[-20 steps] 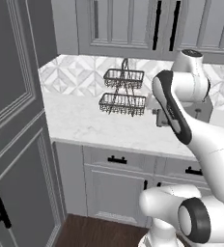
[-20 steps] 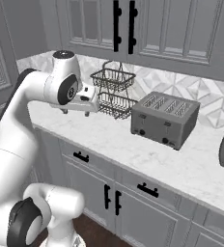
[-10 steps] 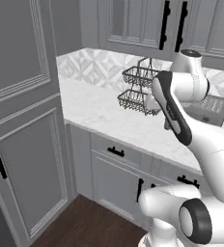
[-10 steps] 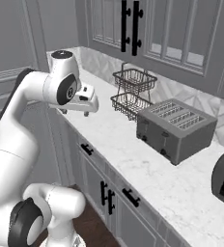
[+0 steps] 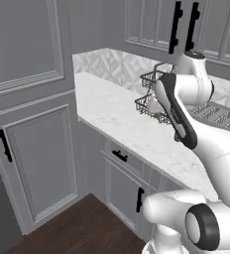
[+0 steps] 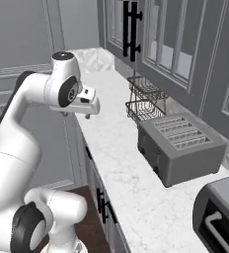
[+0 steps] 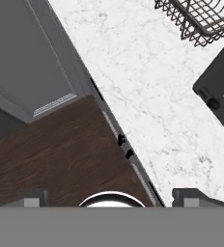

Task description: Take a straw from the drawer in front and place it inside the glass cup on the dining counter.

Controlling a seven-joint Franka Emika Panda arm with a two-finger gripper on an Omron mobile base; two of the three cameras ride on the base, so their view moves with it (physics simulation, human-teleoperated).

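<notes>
My gripper (image 6: 88,115) hangs with jaws spread wide and empty above the marble worktop's (image 5: 122,124) front edge, the drawer (image 5: 121,156) closed just beneath it, wire basket (image 6: 145,100) well behind.

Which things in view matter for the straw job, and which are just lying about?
Job: drawer front with a black bar handle under the worktop, a likely candidate; fingers, open and empty.
Lying about: wire basket; toaster.
</notes>
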